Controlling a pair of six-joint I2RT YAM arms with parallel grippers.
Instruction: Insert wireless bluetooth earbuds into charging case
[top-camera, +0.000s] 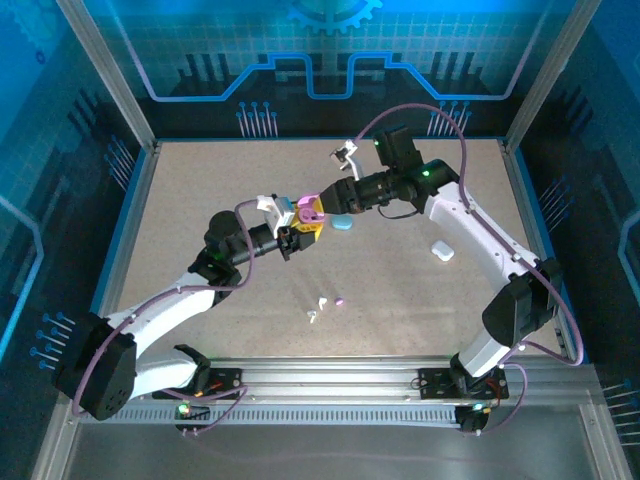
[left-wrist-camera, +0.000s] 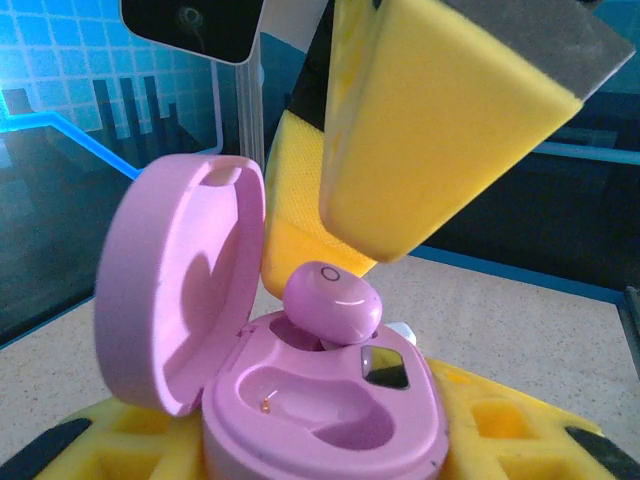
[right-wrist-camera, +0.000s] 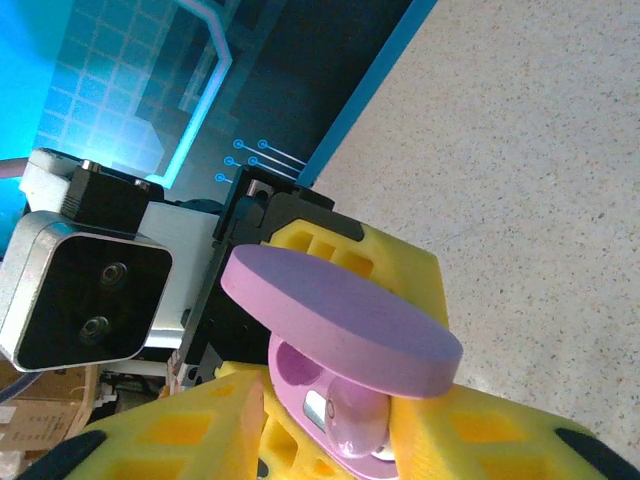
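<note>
Clamped in the left tool (top-camera: 303, 226), held off the counter (top-camera: 200, 190) near its middle: pink charging case (left-wrist-camera: 330, 420), lid (left-wrist-camera: 180, 290) swung open and upright at the left of the left wrist view, yellow fingers (left-wrist-camera: 515, 430) of that tool pressed against both sides of the base. Perched on the far socket of the case, tilted and not fully sunk in: one pink-purple earbud (left-wrist-camera: 332, 298). Near socket (left-wrist-camera: 310, 400) bare, with a small gold contact at its bottom. Just above the earbud, the right tool (top-camera: 322, 206), reaching in from the right and meeting the left tool tip to tip, its own yellow fingers (left-wrist-camera: 440, 130) apart, one to each side of the earbud, gripping nothing. In the right wrist view, same earbud (right-wrist-camera: 355, 420) under the edge-on lid, between those parted fingers (right-wrist-camera: 170, 430). On the counter just beside the two tools, to the right: light blue case (top-camera: 343, 222), closed. Farther right, well apart: white case (top-camera: 441, 250). Nearer the arm bases, loose on the counter: two white earbuds (top-camera: 312, 316), close together, and a loose pink-purple earbud (top-camera: 340, 299) just beside them.
</note>
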